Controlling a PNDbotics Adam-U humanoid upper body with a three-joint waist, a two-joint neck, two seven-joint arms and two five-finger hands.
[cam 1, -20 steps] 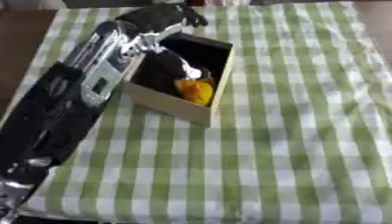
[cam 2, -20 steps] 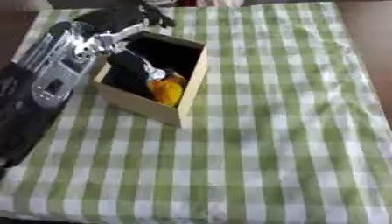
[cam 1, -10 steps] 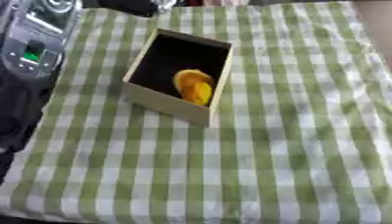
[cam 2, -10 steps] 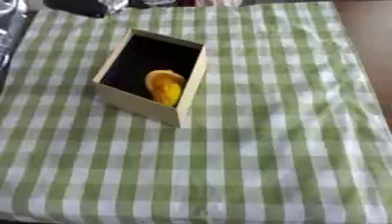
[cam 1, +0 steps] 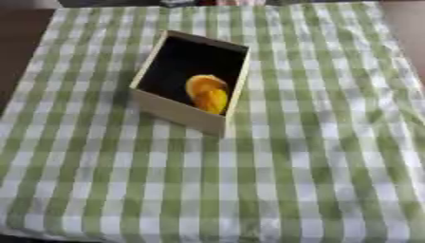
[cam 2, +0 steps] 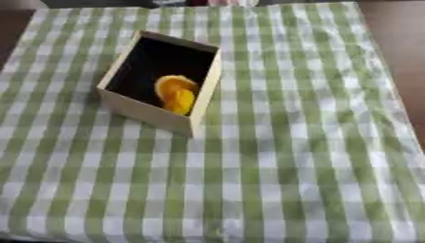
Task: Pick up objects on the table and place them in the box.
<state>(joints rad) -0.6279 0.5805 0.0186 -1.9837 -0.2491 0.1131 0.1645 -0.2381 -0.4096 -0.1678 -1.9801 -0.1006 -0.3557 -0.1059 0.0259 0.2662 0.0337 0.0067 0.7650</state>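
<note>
- Desk (cam 1: 332, 156): covered by a green-and-white checked cloth.
- Box (cam 1: 179, 112): pale, open-topped, dark inside, askew on the desk's far left part.
- Orange-yellow object (cam 1: 207, 93): lies inside the box, against its right wall.
- Hands: neither appears, so their state cannot be told.

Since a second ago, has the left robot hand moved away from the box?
Yes. It was over the box a second ago, drew back to the upper left, and now shows in neither view.
</note>
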